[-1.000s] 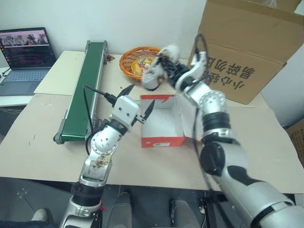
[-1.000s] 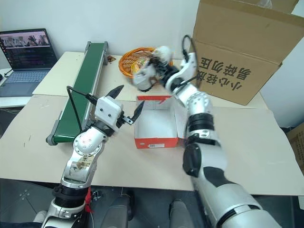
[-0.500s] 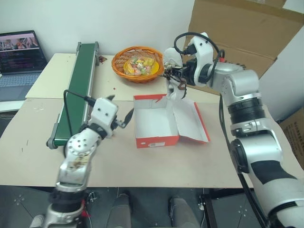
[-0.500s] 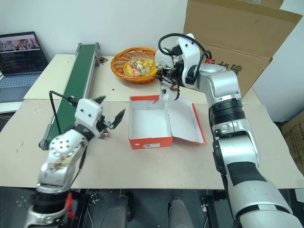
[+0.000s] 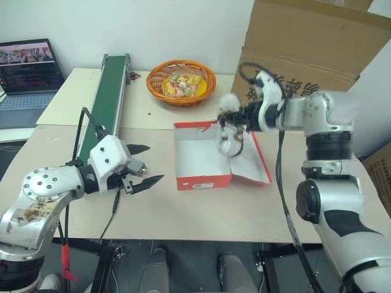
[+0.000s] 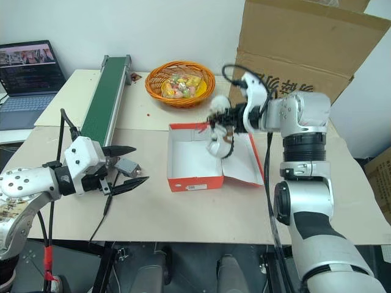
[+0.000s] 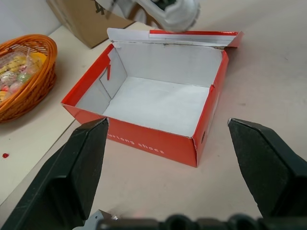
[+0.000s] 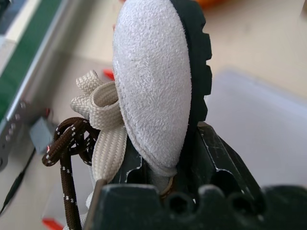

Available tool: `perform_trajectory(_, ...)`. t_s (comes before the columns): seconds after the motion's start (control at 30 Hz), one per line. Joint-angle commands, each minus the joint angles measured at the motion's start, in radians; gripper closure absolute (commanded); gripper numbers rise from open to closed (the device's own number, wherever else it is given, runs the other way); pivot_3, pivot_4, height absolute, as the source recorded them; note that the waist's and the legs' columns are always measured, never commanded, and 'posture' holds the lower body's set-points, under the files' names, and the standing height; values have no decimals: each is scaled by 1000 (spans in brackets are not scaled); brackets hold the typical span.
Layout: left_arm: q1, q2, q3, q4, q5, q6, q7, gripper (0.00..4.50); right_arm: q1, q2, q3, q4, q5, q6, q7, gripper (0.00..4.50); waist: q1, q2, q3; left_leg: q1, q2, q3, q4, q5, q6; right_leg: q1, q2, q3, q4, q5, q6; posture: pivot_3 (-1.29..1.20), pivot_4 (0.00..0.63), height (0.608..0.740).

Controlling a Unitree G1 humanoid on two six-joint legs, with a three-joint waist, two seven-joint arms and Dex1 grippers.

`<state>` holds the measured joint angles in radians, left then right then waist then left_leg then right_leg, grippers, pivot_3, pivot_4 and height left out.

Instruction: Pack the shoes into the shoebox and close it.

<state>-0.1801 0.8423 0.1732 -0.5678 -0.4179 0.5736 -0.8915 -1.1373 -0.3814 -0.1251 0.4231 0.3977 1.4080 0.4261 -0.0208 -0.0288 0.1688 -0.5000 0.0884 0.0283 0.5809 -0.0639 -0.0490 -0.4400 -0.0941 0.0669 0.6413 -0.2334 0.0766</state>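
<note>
Left gripper (image 6: 125,175): its black fingers are spread wide and nothing is held; it is poised low over the table (image 6: 183,204), well short of the box.
Shoebox (image 7: 158,108): seen straight ahead of the left gripper, apart from it; the lid (image 5: 250,160) is thrown back flat on the far side, and the white inside is seen to be empty.
Right gripper (image 5: 235,125): it is clenched on a shoe (image 8: 153,86), the sole edge pinched between the fingers, and is held above the box's open side near the hinge.
Shoe: hung just under and in front of the right gripper, above the box and not yet inside; a beige strap (image 8: 103,103) and a brown lace (image 8: 67,148) are dangled from it.
Step in hand: the first shoe is judged to be on its way into the box.
Next move: the shoe is to be lowered inside the box walls and let go with strap and lace kept inside the rim.
Second shoe: its place cannot be told.
Beyond the right gripper: an orange basket (image 5: 181,81) and a big brown carton (image 5: 317,43) are stood at the back.
</note>
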Motion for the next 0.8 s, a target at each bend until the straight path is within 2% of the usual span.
perform_trajectory(0.03, -36, 9, -29, 7, 16, -43, -5, 253, 6, 19, 35, -69, 2, 20, -10, 3621, -1, 0, 0, 0, 0, 0, 0, 0, 0, 0, 0, 0, 0, 0, 0, 0, 150, 721)
perform_trajectory(0.33, -81, 3, -60, 35, 27, -56, 8, 253, -25, 30, 198, 78, -93, -177, 37, 3621, 1, 0, 0, 1, 0, 0, 1, 0, 0, 2, 1, 0, 1, 0, 1, 0, 150, 721)
perform_trajectory(0.63, -73, 3, -55, -3, 14, -39, 26, 253, -7, 53, 267, 237, -182, -364, 89, 3621, 1, 0, 0, 2, 0, 0, 1, 0, 0, 2, 1, 0, 1, 0, 2, 0, 150, 721)
perform_trajectory(0.8, -71, 2, -53, -11, 11, -35, 31, 253, 2, 70, 286, 258, -207, -390, 122, 3621, 1, 0, 0, 2, 0, 0, 1, 0, 0, 2, 1, 0, 1, 1, 3, 0, 150, 721)
